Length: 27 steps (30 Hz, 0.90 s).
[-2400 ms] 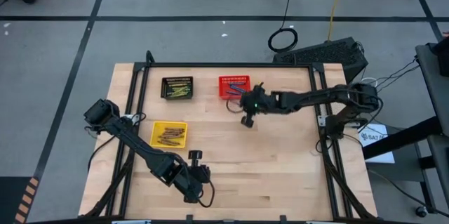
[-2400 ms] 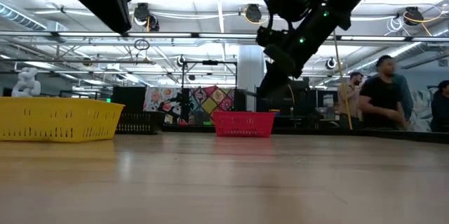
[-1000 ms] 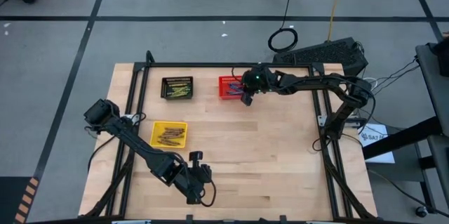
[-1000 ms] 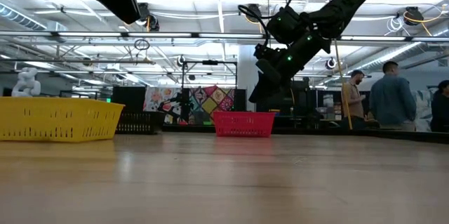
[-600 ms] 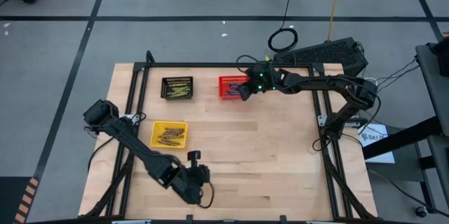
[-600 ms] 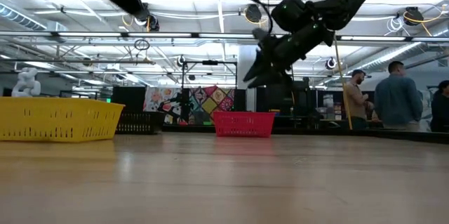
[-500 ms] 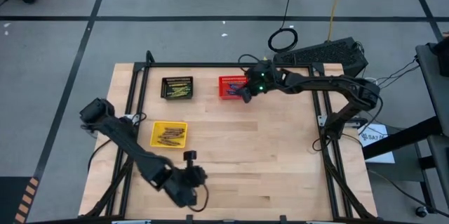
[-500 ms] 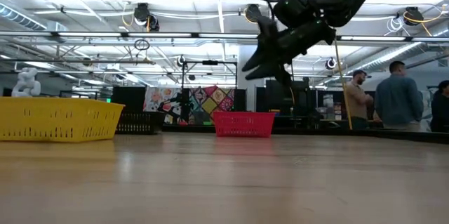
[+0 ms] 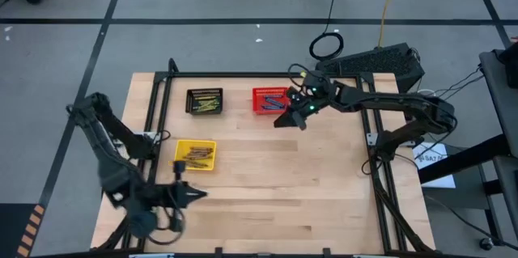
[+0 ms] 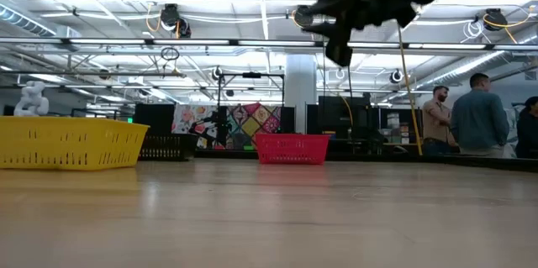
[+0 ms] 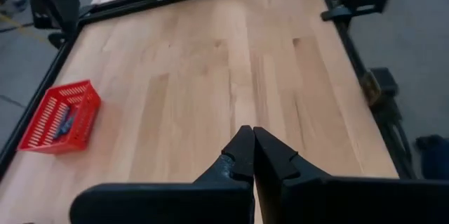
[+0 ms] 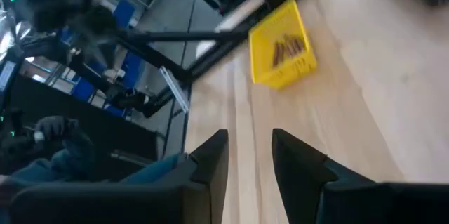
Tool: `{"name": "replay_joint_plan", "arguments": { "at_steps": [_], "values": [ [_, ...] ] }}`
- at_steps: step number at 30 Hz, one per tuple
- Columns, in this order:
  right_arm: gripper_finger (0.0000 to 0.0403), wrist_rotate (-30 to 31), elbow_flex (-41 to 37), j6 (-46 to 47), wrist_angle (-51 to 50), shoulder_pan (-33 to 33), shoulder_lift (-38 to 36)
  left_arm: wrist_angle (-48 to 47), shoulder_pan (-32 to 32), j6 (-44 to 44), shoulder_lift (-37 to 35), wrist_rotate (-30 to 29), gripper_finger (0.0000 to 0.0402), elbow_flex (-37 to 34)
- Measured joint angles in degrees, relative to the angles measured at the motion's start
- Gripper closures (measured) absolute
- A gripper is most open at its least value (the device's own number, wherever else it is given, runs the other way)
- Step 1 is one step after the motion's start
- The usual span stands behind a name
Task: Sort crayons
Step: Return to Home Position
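- The crayons lay sorted in three baskets: blue crayons (image 9: 269,101) in the red basket (image 9: 269,90) and green crayons (image 9: 205,105) in the black basket (image 9: 204,91), both by the table's (image 9: 307,185) far edge. The brown-orange crayons (image 9: 194,158) lay in the yellow basket (image 9: 195,142) toward the left edge.
- The right gripper (image 12: 247,138), its fingers apart and empty, hung just beside the red basket.
- The left gripper (image 11: 247,134), pressed closed on nothing, was near the near-left corner.
- Risk: a low swing homeward could clip a basket and spill its crayons.
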Motion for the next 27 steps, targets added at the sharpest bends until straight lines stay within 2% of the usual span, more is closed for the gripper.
{"name": "replay_joint_plan", "arguments": {
  "at_steps": [3, 7, 13, 18, 22, 27],
  "values": [
    [0.0305, 3.4, 0.0, -1.5, 0.0, 2.6, -4.6, -2.3, -3.2, -0.1, -5.5, 0.0, 0.0401, -1.5],
    [0.0305, 4.5, 0.0, -3.4, 0.4, 7.0, -11.9, -2.1, -7.5, -2.8, -13.5, 0.0, 0.0401, -5.6],
    [0.0305, 4.5, 0.0, -5.4, -0.9, 12.3, -23.1, 5.4, -12.4, -3.0, -22.2, 0.5, 0.0401, -14.8],
    [0.0305, 4.7, 0.0, -7.1, -1.3, 16.6, -30.6, 19.4, -14.8, 3.1, -28.2, 0.8, 0.0401, -26.1],
    [0.0305, 4.9, 0.0, -8.5, -1.3, 19.8, -34.9, 30.3, -15.0, 3.4, -33.2, 1.0, 0.0401, -36.3],
    [0.0305, 4.5, -0.5, -11.6, -1.2, 24.2, -38.3, 52.6, -15.0, 10.2, -37.8, 6.2, 0.0401, -49.5]
  ]
}}
